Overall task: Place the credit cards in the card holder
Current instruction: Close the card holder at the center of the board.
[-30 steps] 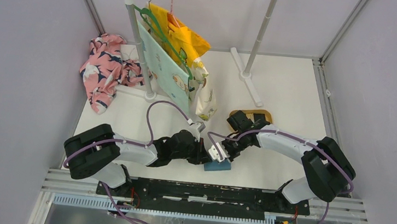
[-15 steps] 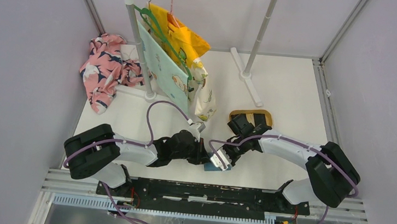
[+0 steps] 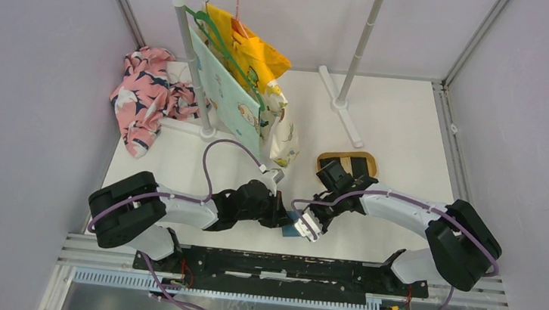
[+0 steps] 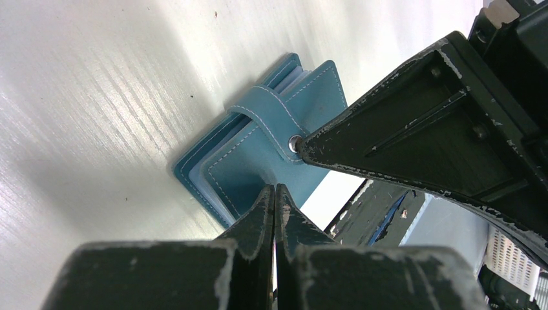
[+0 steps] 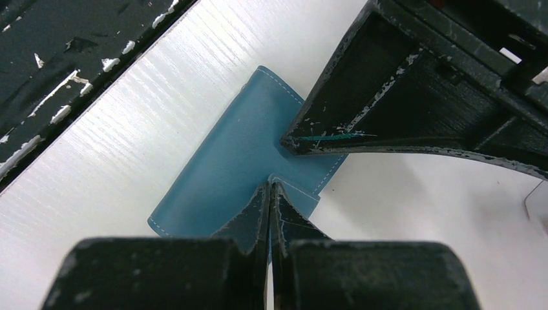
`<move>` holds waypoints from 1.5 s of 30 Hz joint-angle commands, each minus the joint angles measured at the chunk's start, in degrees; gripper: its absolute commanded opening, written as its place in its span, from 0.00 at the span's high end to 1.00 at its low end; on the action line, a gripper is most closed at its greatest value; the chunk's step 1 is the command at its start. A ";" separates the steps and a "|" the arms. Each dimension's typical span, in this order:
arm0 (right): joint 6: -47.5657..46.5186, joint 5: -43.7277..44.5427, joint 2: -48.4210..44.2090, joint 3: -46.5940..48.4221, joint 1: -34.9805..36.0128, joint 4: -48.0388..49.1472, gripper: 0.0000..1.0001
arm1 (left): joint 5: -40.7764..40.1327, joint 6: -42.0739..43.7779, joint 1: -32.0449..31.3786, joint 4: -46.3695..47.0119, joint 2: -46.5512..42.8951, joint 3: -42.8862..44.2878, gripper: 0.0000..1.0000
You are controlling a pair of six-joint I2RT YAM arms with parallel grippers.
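Closest to the arms' bases, just beyond the front rail (image 3: 306, 268), the wallet (image 4: 242, 171) lies flat on the white table (image 3: 403, 129), folded shut with its tab (image 4: 268, 119) wrapped over the cover to the snap. Both grippers meet on it from opposite sides. The left gripper (image 4: 274, 188) has its fingers pressed together, tips against the cover's near edge, probably to pin the wallet so it cannot slide; whether it nips a thin layer of the cover cannot be made out. The right gripper (image 5: 270, 184) is closed to a point too, its tip right at the end of the tab beside the snap, which looks like a bid to pry the tab loose. So the wallet has yet to be opened and no card is in it. Farther back, behind the right wrist, sits the tan tray (image 3: 347, 155) with dark flat shapes inside, most likely the cards (image 3: 362, 165), waiting well apart from the wallet. Beyond stand a clothes rack (image 3: 190, 48) with hanging garments and a flowered heap of cloth (image 3: 144, 93).
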 commanded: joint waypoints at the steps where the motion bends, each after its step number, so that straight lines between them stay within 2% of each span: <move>1: 1.16 7.29 3.25 -4.63 0.92 -11.11 1.00 | -2.44 0.08 -0.05 -3.75 -0.41 0.59 0.98; 12: 2.50 8.04 2.46 -6.09 0.77 -11.14 1.00 | -0.21 -0.27 -0.05 -3.77 -3.15 2.08 0.98; 23: 2.20 4.33 3.42 -4.49 -2.98 -13.11 1.00 | 1.80 -0.09 -0.01 -1.38 -5.35 4.20 0.98; 33: 1.80 3.93 3.68 -4.46 -2.96 -13.13 1.00 | 1.76 2.82 0.06 -0.68 3.92 11.89 0.98; 45: 2.35 4.32 4.09 -4.20 -2.95 -13.15 1.00 | 1.90 2.88 -0.02 -3.10 8.29 7.82 0.98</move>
